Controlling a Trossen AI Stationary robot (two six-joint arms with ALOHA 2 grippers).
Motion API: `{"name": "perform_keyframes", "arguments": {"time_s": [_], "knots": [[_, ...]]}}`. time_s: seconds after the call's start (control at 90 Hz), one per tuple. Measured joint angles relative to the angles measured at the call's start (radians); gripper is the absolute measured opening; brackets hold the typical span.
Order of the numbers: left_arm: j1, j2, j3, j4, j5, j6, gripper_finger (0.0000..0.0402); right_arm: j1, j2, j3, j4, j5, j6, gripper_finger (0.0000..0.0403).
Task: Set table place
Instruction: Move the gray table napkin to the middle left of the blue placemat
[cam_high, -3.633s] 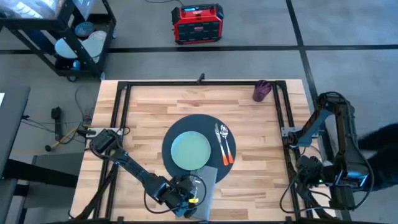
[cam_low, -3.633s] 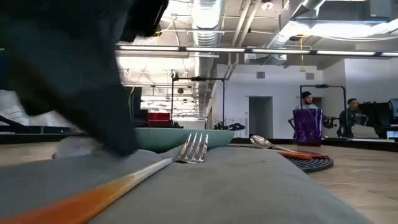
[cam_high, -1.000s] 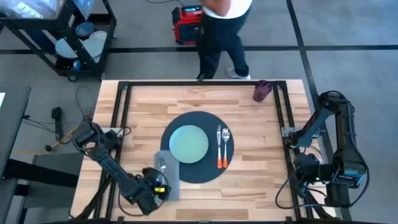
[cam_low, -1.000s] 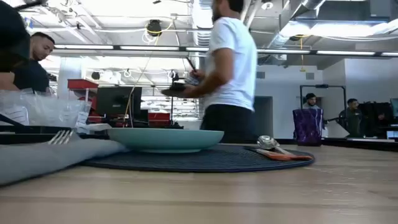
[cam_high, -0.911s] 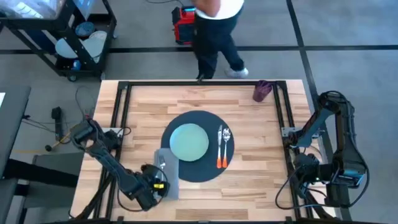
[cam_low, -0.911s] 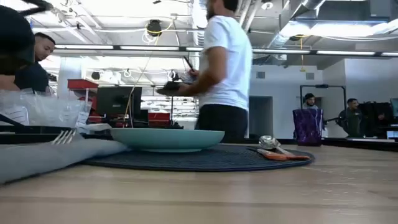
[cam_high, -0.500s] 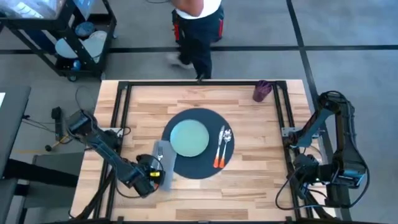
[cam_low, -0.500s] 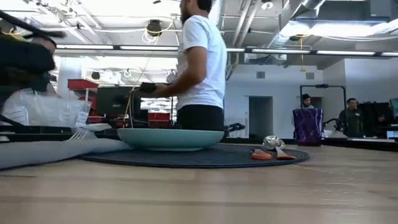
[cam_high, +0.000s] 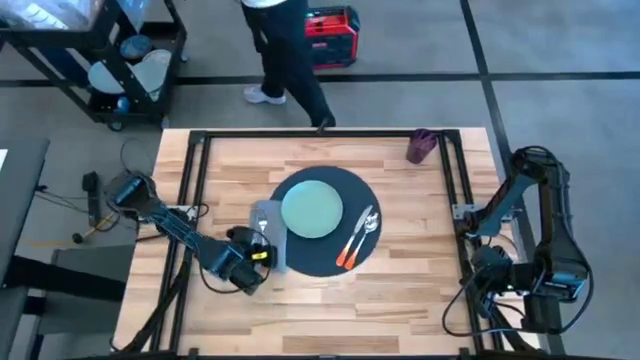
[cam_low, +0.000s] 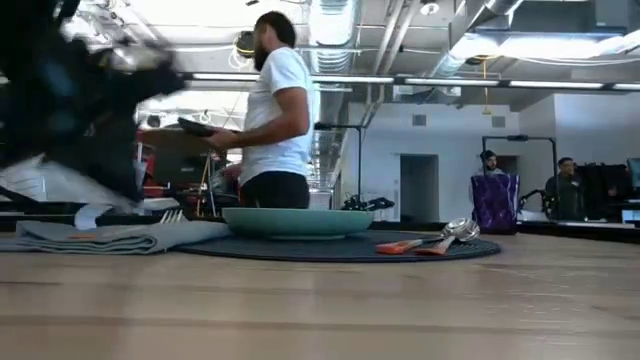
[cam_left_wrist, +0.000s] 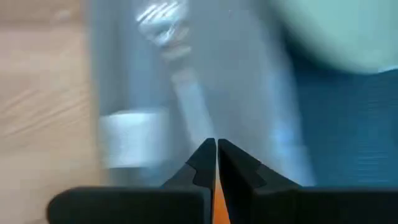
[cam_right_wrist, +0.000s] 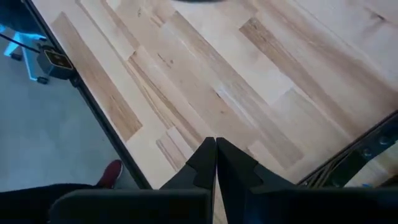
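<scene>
High view: placemat (cam_high: 322, 222), plate (cam_high: 311, 210), cutlery laid; my left gripper (cam_left_wrist: 216, 163) jaws closed, empty above fork on napkin (cam_high: 268, 243)

— What carries everything?
— A light-wood tabletop (cam_high: 400, 290) of striped planks, filling the middle of the high view, with black rails (cam_high: 330, 133) around its edges.

— What lies directly on it?
— A round dark mat (cam_high: 318, 256) near the centre. A folded grey napkin (cam_high: 268, 236) sits at the mat's left edge, partly lapping onto it. A purple cup (cam_high: 421, 146) stands in the upper right, by the rail.

— Anything else?
— In the low view the mat (cam_low: 340, 249) shows mid-frame as a thin dark band on the wood, the napkin (cam_low: 110, 237) left of it, the cup (cam_low: 497, 204) far right.
</scene>
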Motion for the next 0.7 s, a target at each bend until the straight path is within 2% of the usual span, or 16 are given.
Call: {"name": "perform_keyframes", "arguments": {"time_s": [0.133,0.189,0.267,0.367,0.444,0.6,0.7], "knots": [[0.031,-0.016,0.098,0.007,-0.054,0.140,0.0000,0.000,0.000,0.000,-0.004,0.000,-0.022,0.0000],[0.052,-0.019,0.146,0.088,-0.073,0.268,0.0000,0.000,0.000,0.000,-0.008,0.000,-0.022,0.0000],[0.086,-0.015,0.176,0.223,-0.049,0.478,0.0000,0.000,0.000,0.000,-0.015,0.000,-0.028,0.0000],[0.132,0.014,0.179,0.421,-0.018,0.632,0.0000,0.000,0.000,0.000,-0.022,0.000,-0.049,0.0000],[0.152,0.053,0.179,0.512,0.001,0.675,0.0000,0.000,0.001,0.000,-0.025,0.001,-0.064,0.0000],[0.160,0.171,0.180,0.690,0.113,0.685,0.0000,0.005,0.000,0.000,-0.025,0.000,-0.067,0.0000],[0.159,0.235,0.209,0.723,0.158,0.679,0.0000,0.018,0.001,0.000,-0.025,0.000,-0.067,0.0000]]}}
